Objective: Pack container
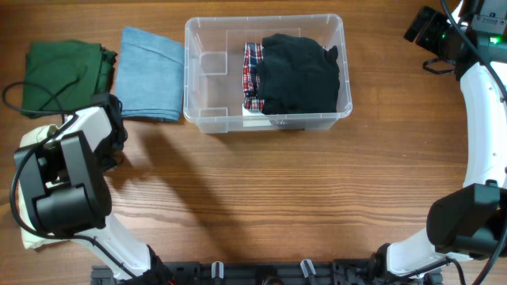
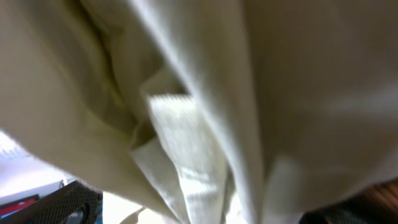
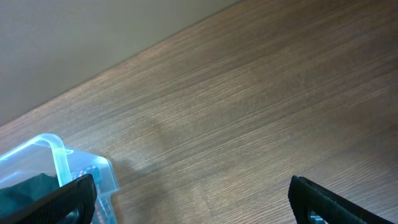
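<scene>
The clear container (image 1: 206, 75) stands at the back middle of the table, and its corner (image 3: 59, 155) shows in the right wrist view. A black garment (image 1: 299, 73) and a plaid one (image 1: 253, 75) lie inside it. A blue garment (image 1: 149, 73) and a green garment (image 1: 62, 73) lie folded to its left. My right gripper (image 3: 193, 205) is open over bare wood, right of the container. My left gripper (image 2: 205, 211) is open, with cream cloth (image 2: 205, 106) filling its view close up. From overhead the left arm hides its fingers, and cream cloth (image 1: 30, 239) pokes out under it.
The left arm (image 1: 67, 178) folds over the front left corner of the table (image 1: 261, 198). The right arm (image 1: 485, 119) runs along the right edge. A black cable (image 1: 47, 99) lies across the green garment.
</scene>
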You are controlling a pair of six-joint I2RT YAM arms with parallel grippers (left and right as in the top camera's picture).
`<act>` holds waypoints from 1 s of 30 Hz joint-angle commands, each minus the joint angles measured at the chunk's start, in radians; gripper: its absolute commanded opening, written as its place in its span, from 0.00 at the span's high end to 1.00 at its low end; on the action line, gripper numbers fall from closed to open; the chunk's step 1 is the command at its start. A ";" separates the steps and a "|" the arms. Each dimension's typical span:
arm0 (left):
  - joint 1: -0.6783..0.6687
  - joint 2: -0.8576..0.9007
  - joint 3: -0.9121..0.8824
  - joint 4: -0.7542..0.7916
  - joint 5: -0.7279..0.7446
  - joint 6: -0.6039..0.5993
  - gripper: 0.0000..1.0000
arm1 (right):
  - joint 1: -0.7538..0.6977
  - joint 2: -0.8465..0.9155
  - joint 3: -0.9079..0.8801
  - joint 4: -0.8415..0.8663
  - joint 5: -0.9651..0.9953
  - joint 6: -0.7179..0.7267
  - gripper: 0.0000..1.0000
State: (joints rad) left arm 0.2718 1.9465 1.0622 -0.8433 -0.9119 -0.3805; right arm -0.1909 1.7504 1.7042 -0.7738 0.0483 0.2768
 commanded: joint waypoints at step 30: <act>0.021 0.010 -0.090 0.095 0.156 -0.017 0.96 | 0.003 0.013 -0.009 0.002 -0.008 0.014 0.00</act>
State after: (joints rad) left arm 0.2901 1.9339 0.9798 -0.7284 -0.8383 -0.3801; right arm -0.1909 1.7504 1.7042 -0.7738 0.0483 0.2768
